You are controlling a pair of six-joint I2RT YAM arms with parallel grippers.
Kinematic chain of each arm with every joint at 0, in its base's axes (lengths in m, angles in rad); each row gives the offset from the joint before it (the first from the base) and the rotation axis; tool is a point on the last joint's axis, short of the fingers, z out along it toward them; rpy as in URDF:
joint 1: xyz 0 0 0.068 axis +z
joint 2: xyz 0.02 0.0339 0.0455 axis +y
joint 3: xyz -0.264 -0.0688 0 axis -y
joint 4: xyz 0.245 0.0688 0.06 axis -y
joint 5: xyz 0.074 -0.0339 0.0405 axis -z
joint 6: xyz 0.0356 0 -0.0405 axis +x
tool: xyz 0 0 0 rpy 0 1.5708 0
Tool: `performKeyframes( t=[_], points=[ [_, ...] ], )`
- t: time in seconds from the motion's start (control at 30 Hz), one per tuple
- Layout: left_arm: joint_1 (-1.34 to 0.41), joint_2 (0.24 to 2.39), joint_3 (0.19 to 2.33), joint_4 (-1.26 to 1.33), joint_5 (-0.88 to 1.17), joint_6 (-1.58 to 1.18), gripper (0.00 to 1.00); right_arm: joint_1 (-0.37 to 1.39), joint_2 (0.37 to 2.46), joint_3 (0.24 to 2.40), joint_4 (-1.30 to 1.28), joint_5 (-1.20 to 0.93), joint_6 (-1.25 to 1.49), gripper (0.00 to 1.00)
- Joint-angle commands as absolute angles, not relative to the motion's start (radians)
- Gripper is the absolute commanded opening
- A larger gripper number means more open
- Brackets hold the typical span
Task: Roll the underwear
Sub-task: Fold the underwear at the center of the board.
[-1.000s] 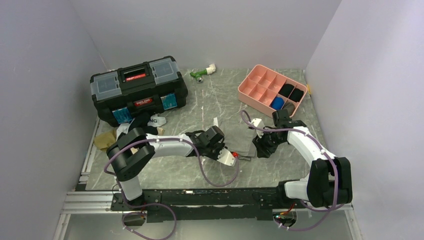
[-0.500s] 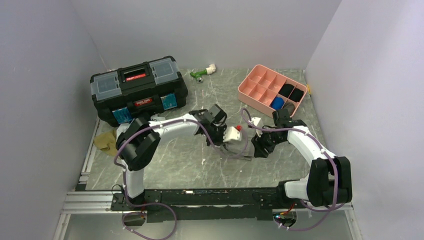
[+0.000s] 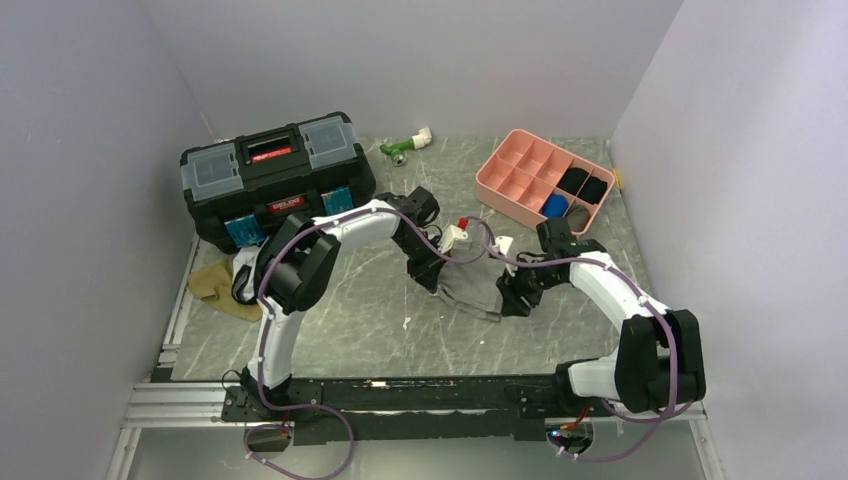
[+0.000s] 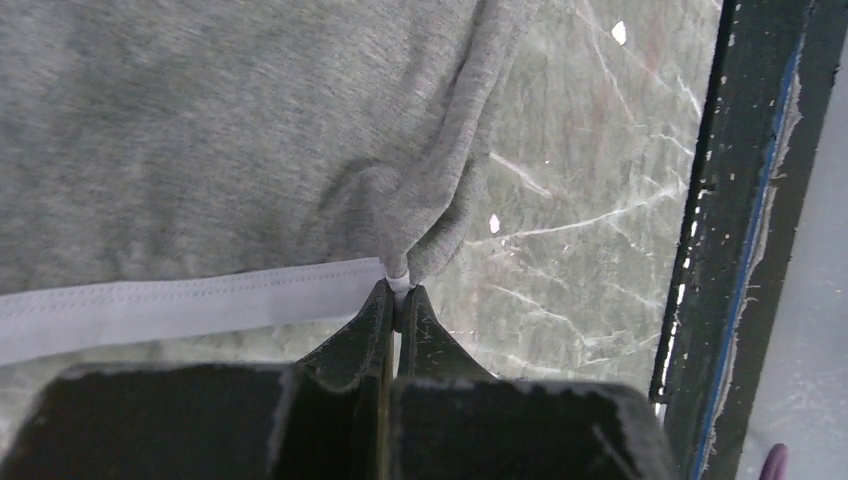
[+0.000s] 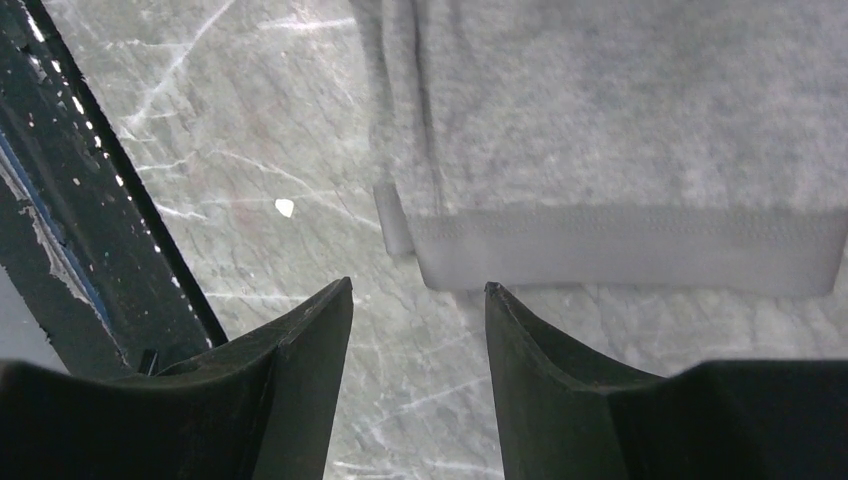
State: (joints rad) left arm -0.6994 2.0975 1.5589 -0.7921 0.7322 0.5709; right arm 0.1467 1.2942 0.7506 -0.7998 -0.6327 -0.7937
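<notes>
Grey underwear (image 3: 478, 293): lies mostly flat near the middle of the table (image 3: 360, 315), between the 2 tools; its pale waistband (image 4: 150, 305) runs along one edge.
Left tool (image 4: 396, 300): pressed together, pinching the corner of the grey underwear where the waistband ends; the cloth bunches into folds just above the tips.
Right tool (image 5: 417, 290): spread, with nothing between its 2 fingers; it sits over bare table just beside the edge opposite the waistband, apart from the cloth.
Left arm: reaches across the table's middle, wrist bent down at the cloth's left side.
Right arm: reaches in from the right, wrist low at the cloth's right side.
Olive-tan cloth (image 3: 218, 283): crumpled at the table's left edge, in front of the toolbox, well apart from both tools.
Toolbox (image 3: 275, 180): black, lid shut, at the far left.
Pink tray (image 3: 515, 160): at the far right; 2 black bundles (image 3: 573, 180) and 1 blue bundle (image 3: 555, 206) sit in its right-hand compartments.
Green and white object (image 3: 405, 145): by the far wall, between toolbox and tray.
Dark rail (image 4: 720, 200): borders the table near the pinched corner.
</notes>
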Motion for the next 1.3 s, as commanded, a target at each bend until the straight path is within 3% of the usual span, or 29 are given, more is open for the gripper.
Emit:
performKeyframes(
  t=[0.0,0.53,1.27],
  points=[
    [-0.694,2.141,1.632,-0.874,0.849,0.539,0.00,0.229,1.250,0.730,-0.727,-0.615,-0.799,0.54],
    [-0.663,2.196,1.680,-0.927,0.907,0.529,0.00,0.441,1.280,0.676,-0.619,-0.396,-0.778,0.52],
    [-0.663,2.204,1.678,-0.933,0.915,0.518,0.00,0.490,1.361,0.675,-0.596,-0.330,-0.705,0.40]
  ],
)
